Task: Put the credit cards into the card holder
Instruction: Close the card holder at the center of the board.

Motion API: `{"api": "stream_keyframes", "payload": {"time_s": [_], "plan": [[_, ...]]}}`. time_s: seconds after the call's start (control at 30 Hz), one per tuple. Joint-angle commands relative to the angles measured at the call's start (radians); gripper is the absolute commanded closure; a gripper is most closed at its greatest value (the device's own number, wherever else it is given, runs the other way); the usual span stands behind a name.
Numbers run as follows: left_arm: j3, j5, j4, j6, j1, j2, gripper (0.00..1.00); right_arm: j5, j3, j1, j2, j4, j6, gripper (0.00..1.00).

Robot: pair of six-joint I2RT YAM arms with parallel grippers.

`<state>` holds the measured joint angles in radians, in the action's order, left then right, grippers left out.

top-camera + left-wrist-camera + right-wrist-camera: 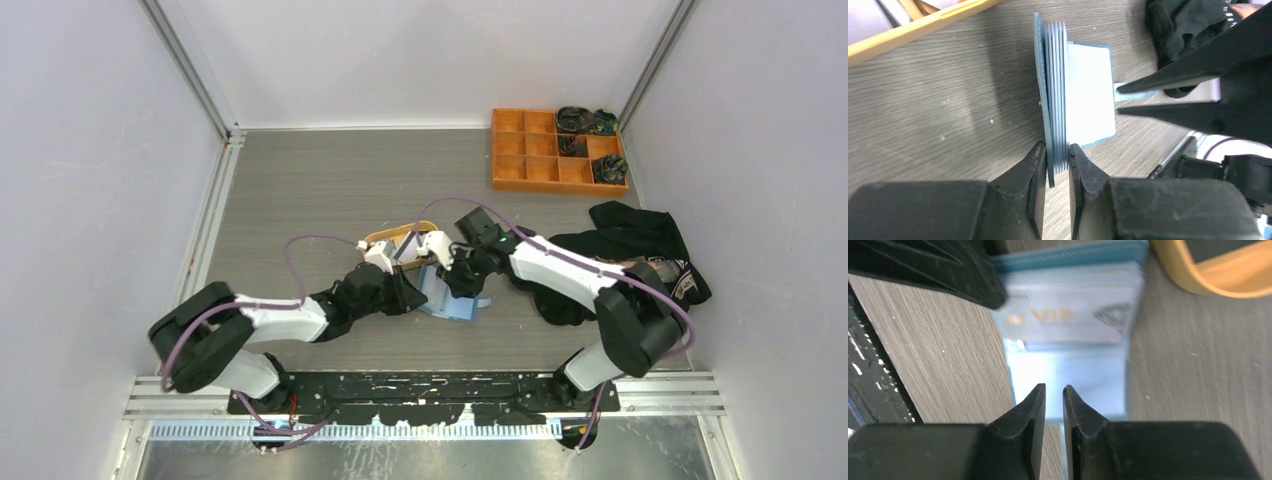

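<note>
Fingers of the left tool (pixel 1058 155) are pressing narrowly together on the card holder (pixel 1088 90). They are gripping one blue cover and the fan of clear pockets, which are standing on edge above the tabletop (pixel 948 100). The other half of the card holder is lying flat on the wood grain, stretching away toward the right tool (pixel 1054 390). That tool is slightly open and empty near the pale blue tab at the flat half's far edge, with only a sliver of gap showing. In the right wrist view a credit card (pixel 1063 317) with gold "VIP" lettering is sitting inside one of the clear pockets.

From above, the card holder is lying near the middle of the tabletop, between the two tools and just in front of the orange oval tray (pixel 385 237). An orange compartment box (pixel 540 186) is sitting at the far right corner. A black cloth (pixel 640 235) is lying crumpled under the right arm, apart from the card holder.
</note>
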<state>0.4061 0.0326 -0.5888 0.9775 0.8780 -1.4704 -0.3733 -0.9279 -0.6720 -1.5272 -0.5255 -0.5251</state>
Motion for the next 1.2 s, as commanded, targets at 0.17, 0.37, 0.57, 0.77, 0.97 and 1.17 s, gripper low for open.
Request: {"api": "stream_keyframes", "payload": {"time_s": [0.17,0.37,0.57,0.77,0.97,1.17], "plan": [[0.326,-0.294,0.878,-0.226,0.114,0.186,0.91,-0.180,-0.034,0.216,0.134,-0.006,0.076,0.70],[0.581,-0.407,1.093,-0.271,0.233,-0.032,0.91,-0.205,-0.064,0.290,0.096,-0.025,0.152,0.69],[0.751,-0.502,1.205,-0.298,0.326,-0.192,0.87,-0.241,-0.060,0.344,0.092,-0.024,0.173,0.69],[0.829,-0.499,1.205,-0.304,0.385,-0.268,0.74,-0.251,-0.062,0.355,0.085,-0.025,0.178,0.68],[0.884,-0.464,1.173,-0.314,0.422,-0.326,0.56,-0.258,-0.073,0.358,0.056,-0.044,0.179,0.68],[0.833,-0.381,1.024,-0.328,0.428,-0.300,0.45,-0.271,-0.078,0.368,0.045,-0.056,0.174,0.68]]}}
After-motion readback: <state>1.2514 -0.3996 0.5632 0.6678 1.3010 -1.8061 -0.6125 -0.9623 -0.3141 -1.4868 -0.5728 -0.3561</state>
